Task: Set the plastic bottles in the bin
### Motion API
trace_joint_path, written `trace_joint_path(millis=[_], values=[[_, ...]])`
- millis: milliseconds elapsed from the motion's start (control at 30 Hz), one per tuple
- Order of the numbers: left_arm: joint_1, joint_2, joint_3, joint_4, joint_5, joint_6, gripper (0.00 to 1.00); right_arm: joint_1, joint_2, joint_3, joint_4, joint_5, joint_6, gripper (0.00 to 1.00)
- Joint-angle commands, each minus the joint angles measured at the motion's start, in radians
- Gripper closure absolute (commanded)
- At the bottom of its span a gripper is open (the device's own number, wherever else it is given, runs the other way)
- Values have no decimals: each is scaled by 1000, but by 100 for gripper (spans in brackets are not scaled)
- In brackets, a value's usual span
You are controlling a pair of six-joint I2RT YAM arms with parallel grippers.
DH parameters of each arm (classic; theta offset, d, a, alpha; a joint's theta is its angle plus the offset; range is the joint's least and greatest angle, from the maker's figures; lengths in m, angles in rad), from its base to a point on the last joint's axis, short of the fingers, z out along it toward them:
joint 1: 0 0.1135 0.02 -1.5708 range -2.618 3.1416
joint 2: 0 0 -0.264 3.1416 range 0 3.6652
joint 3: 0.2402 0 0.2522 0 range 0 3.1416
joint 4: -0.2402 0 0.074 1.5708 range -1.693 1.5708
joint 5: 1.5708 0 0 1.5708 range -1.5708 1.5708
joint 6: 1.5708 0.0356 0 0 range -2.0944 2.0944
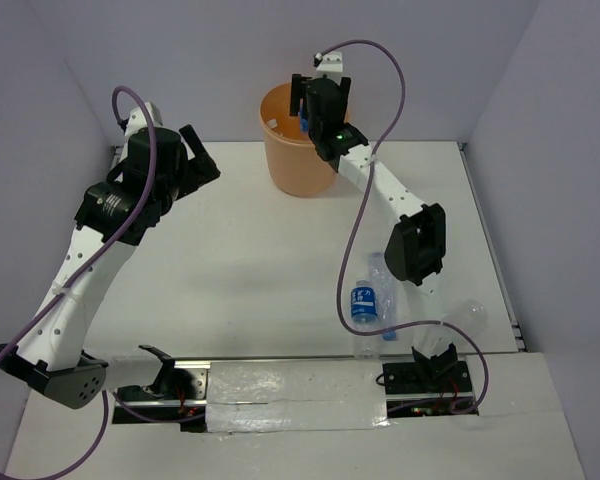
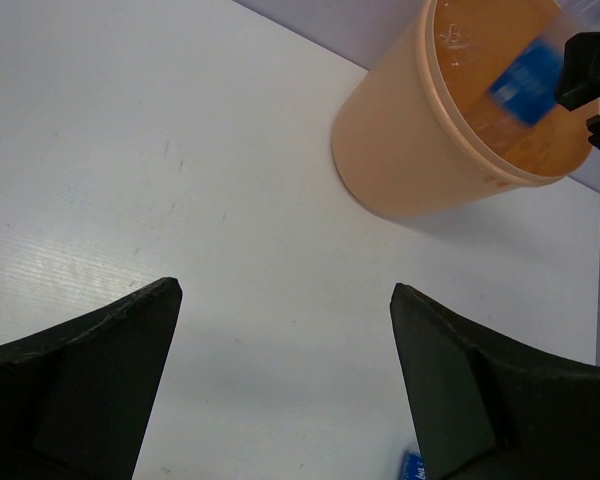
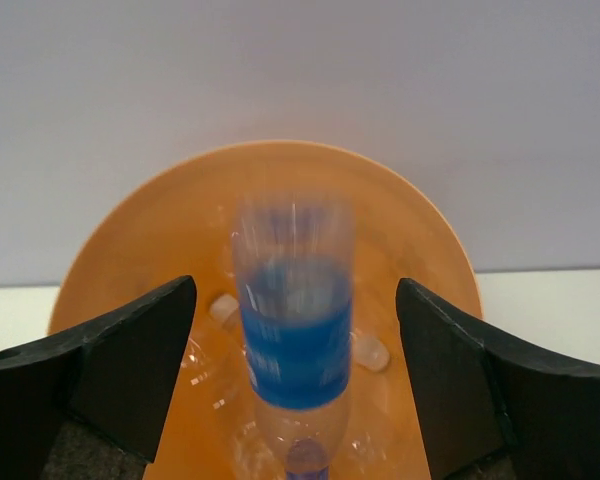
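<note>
Over the bin, at the far edge of the table, I have the right gripper with its fingers spread wide. A blue-labelled bottle sits between them, touching neither. My right wrist camera shows that bottle blurred, its long axis running straight down into the bin's mouth with the blue cap lowest. Beside it, inside the bin, I make out white caps of clear bottles already lying there. My top view gives only a sliver of blue under the gripper. What it adds is the near right of the table, where another labelled bottle lies beside the right arm, its length running roughly near to far, and a clear bottle lies further right. My left gripper hangs over bare table left of the bin, jaws wide apart and holding nothing. Its camera catches the blue label as a tilted smear inside the rim.
</note>
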Motion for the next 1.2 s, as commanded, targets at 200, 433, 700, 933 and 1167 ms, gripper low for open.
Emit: trace_joint_path(millis=[200, 433, 700, 933, 1167], values=[[5, 7, 17, 48, -30, 19, 1, 3, -384, -167, -39, 64, -47, 10], [5, 18, 22, 79, -19, 34, 1, -29, -737, -559, -326, 46, 103, 11], [5, 33, 13, 100, 24, 36, 1, -89, -1072, -1080, -606, -118, 396, 11], [5, 53, 8, 103, 73, 22, 1, -164, -1095, -1285, -600, -364, 409, 10], [5, 61, 14, 95, 73, 25, 1, -222, -925, -1357, -536, -404, 418, 11]])
